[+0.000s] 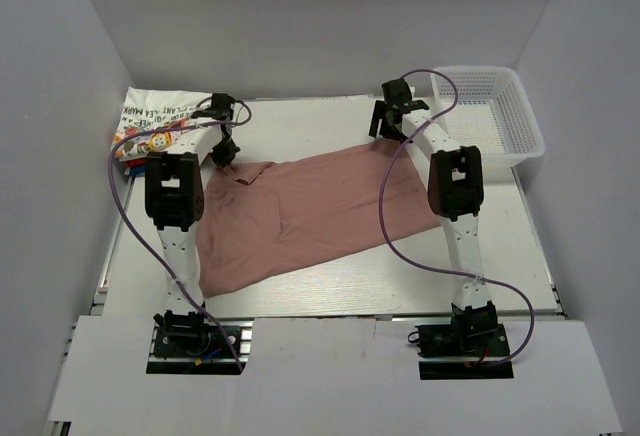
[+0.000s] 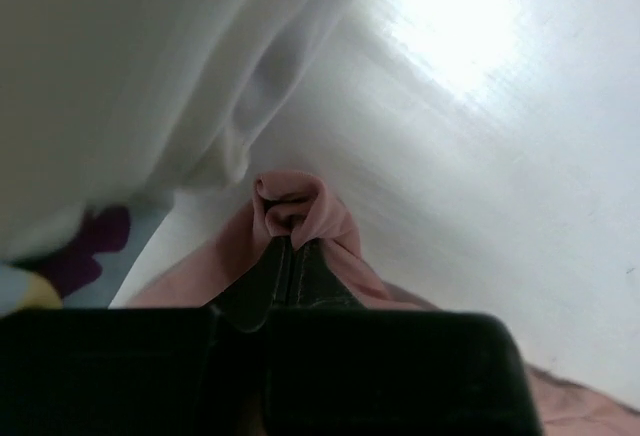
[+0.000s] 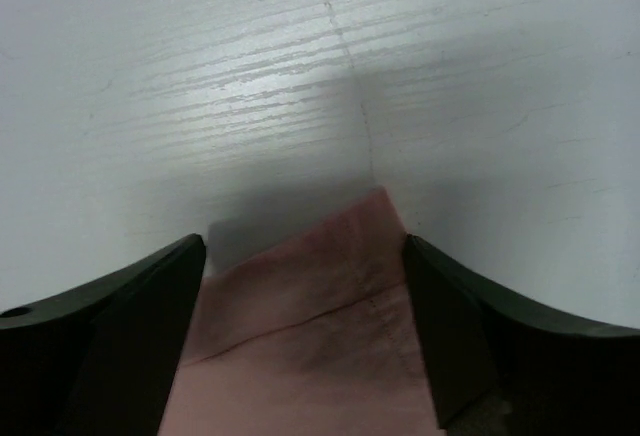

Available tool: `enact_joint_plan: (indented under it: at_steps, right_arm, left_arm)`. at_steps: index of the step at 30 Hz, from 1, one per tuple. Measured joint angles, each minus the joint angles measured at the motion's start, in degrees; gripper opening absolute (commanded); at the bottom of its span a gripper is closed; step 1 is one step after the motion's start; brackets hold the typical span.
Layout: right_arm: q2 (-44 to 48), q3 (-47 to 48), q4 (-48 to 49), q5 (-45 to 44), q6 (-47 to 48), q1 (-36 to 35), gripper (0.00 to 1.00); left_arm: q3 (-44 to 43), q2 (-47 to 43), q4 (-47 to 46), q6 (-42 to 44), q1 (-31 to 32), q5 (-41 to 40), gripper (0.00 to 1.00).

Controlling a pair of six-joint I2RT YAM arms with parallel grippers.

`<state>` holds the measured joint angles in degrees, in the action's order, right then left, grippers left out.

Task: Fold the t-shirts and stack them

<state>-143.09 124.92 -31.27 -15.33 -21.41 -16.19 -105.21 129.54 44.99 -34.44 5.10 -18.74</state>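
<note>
pink t-shirt [image 1: 300,216] lies spread and a bit rumpled on the table [image 1: 320,121], running from far left to the middle right. the folded white printed tee [image 1: 150,128] sits at the far left corner and the basket [image 1: 520,146] at far right.

left hand [image 2: 292,246] is clamped on a small bunch of pink cloth at the shirt's far left edge, right beside the white tee. right hand [image 3: 305,256] is wide apart, with a pointed corner of the shirt [image 3: 345,276] between the fingers and nothing gripped yet.

my read: the step is getting the second grip for the fold.
- lower the right hand until both fingers straddle that corner, then close on the hem, not just the tip
- lift both hands together and keep the edge taut
- keep the left lift clear of the white tee so it isn't dragged

pose: left arm reaches forward with the wrist pitched down at the table. right arm is extended further, wrist tipped down over the far edge.
</note>
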Motion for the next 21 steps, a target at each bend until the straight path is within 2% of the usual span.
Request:
enact_joint_plan:
  at_steps: [2, 3, 6, 7, 10, 12, 14, 15, 21]
  right_arm:
    - [0.00, 0.00, -0.48, 0.02, 0.59, 0.04, 0.72]
    - [0.00, -0.11, -0.48, 0.04, 0.83, 0.04, 0.62]
    - [0.00, -0.57, -0.28, -0.07, 1.20, 0.07, 0.46]
    - [0.00, -0.66, -0.22, -0.28, 1.33, 0.09, 0.36]
    - [0.02, -0.76, -0.07, -0.50, 1.62, 0.15, 0.23]
    - [0.20, -1.01, 0.09, -0.50, 1.66, 0.22, 0.21]
    - [0.37, -1.33, 0.31, -0.48, 2.21, 0.26, 0.04]
    - [0.92, -2.23, 0.81, -0.44, 2.08, 0.26, 0.00]
    - [3.74, -5.95, 1.81, -0.52, 2.86, 0.24, 0.00]
  left_arm:
    - [3.15, -1.68, -0.94, 0.13, 0.00, 0.28, 0.00]
    - [4.48, -2.56, -1.25, 0.15, 0.00, 0.55, 0.00]
    - [7.19, -5.42, -1.42, 0.20, 0.26, 1.36, 0.00]
    - [7.78, -6.45, -1.53, 0.31, 0.35, 1.44, 0.00]
    - [8.66, -9.42, -1.66, 0.55, 0.55, 2.23, 0.00]
    - [9.66, -11.69, -2.05, 0.59, 0.66, 3.17, 0.00]
    - [11.74, -14.60, -2.49, 0.59, 0.70, 4.17, 0.00]
    - [12.90, -16.15, -2.56, 0.59, 0.72, 4.70, 0.00]
    - [20.52, -26.49, -2.99, 0.26, 0.74, 7.98, 0.00]
